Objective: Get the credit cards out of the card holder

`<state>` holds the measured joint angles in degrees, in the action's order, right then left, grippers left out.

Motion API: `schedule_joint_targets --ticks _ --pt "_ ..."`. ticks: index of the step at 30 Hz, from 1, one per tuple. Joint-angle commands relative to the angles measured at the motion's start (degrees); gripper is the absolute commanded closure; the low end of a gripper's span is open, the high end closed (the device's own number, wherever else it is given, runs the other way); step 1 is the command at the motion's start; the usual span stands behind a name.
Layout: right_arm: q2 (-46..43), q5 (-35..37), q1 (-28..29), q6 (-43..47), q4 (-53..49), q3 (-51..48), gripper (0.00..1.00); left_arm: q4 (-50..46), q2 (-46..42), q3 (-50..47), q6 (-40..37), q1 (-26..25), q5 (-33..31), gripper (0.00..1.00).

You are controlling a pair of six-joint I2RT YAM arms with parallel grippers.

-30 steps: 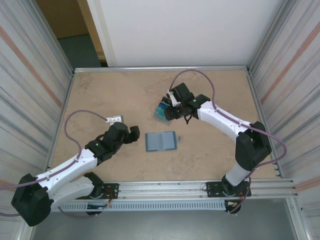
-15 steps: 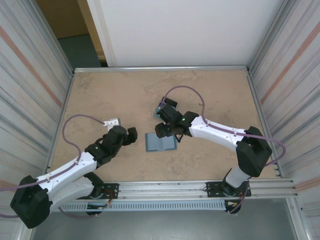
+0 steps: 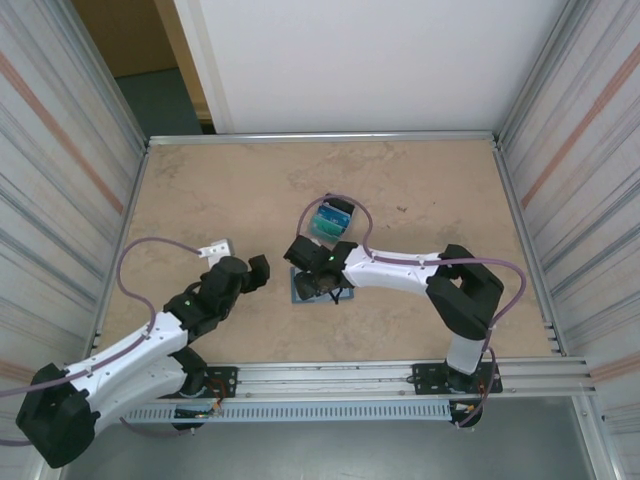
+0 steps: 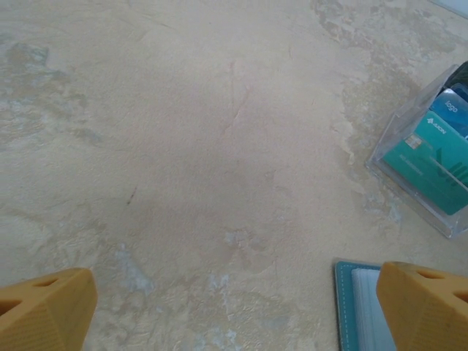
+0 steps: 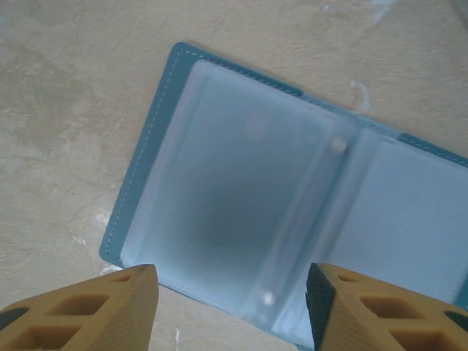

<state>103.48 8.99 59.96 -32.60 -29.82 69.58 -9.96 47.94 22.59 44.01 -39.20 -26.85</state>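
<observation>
Right fingers (image 3: 318, 284) have moved from clear tray (image 4: 395, 139) to over open card holder (image 5: 256, 197) mid-worktop, parted, empty. Credit cards (image 4: 431, 146) in far tray. Left fingers (image 3: 256, 272) released. Pockets look empty.

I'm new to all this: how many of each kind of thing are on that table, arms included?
Robot arms: 2
Wallet: 1, lying open
Clear tray: 1
Cards: teal and blue, overlapping in the tray; number unclear
Total: 4, cards not counted
</observation>
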Motion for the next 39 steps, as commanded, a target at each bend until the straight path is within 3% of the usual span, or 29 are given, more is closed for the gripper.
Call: schedule_joint_targets --ticks 1,12,26,39 --pt "1.32 0.39 0.63 -0.38 -0.99 2.37 0.46 -0.67 -1.50 -1.38 1.61 0.70 -2.76 0.02" --pt "6.91 -1.52 0.09 0.83 -0.85 5.56 0.45 -0.99 -1.50 -1.85 2.22 1.32 -1.89 0.01" --pt "7.50 -2.47 -0.92 -0.89 0.29 1.53 0.45 -0.76 -0.23 -1.36 2.06 1.65 -0.50 0.01" --pt "6.02 -1.47 -1.96 -0.45 -0.27 0.70 0.65 -1.01 -0.05 -0.27 0.34 1.67 0.97 0.01"
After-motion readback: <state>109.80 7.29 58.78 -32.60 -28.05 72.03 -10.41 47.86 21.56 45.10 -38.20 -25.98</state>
